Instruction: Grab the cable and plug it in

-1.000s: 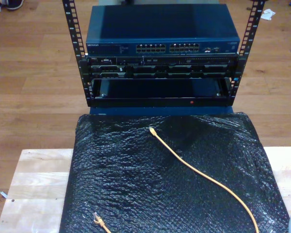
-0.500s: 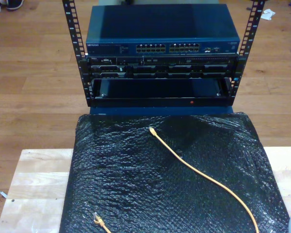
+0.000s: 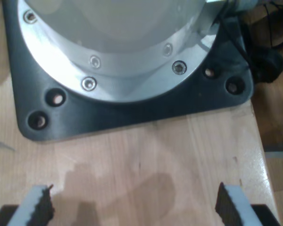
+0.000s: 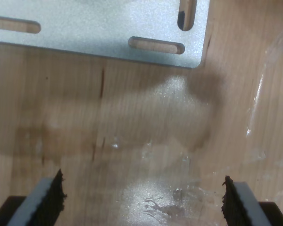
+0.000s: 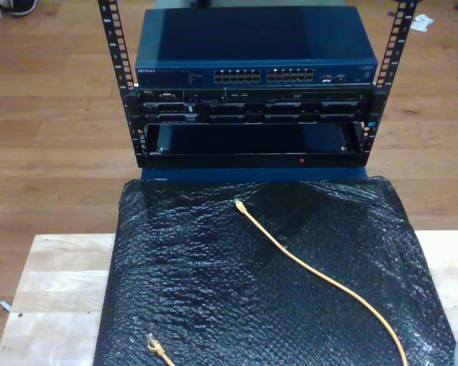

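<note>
Wooden floor runs behind a rack holding a blue network switch (image 5: pixel 256 70), and in front of it a sheet of black bubble wrap (image 5: pixel 214 290) covers the wooden table (image 5: pixel 53 290), with the cable (image 5: pixel 320 280) lying loose across it, one plug (image 5: pixel 240 204) pointing toward the rack. Nothing has been grabbed yet, I'd say: my first gripper (image 3: pixel 134 207) and my second gripper (image 4: pixel 142 202) both hang with jaws spread wide and empty over bare wood. Whichever arm goes will need to reach the cable near that plug and close on it.

Exterior camera is looking down across the tabletop (image 5: pixel 53 290) toward the rack (image 5: pixel 252 84); both wrist cameras are viewing the tabletop closely.
</note>
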Available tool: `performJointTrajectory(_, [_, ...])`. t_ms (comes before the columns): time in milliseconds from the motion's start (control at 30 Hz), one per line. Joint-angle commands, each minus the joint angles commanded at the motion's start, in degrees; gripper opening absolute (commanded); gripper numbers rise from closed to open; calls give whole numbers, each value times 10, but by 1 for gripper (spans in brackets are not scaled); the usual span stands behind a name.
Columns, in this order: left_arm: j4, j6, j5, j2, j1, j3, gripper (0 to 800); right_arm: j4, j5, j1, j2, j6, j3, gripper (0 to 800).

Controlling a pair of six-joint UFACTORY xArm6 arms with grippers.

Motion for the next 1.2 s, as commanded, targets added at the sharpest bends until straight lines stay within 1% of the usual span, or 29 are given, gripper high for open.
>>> performJointTrajectory(567, [0, 0, 0, 1, 1, 0, 800, 0, 1, 0, 0, 0, -1, 798])
performJointTrajectory(700, [1, 1, 2, 1, 0, -1, 800, 0, 9, 0, 0, 0, -6, 797])
performJointTrajectory(800, [3, 1, 8, -4, 1, -10, 800, 0, 27, 0, 0, 0, -19, 797])
performJointTrajectory(900, [3, 1, 30, -6, 2, -26, 800, -1, 65, 0, -5, 0, -43, 797])
performJointTrajectory(1100, [4, 1, 106, -6, 2, -64, 800, -1, 149, -1, -24, 18, -94, 796])
performJointTrajectory(1200, [4, -1, 124, -5, 1, -75, 800, -1, 190, 0, -24, 40, -126, 796])
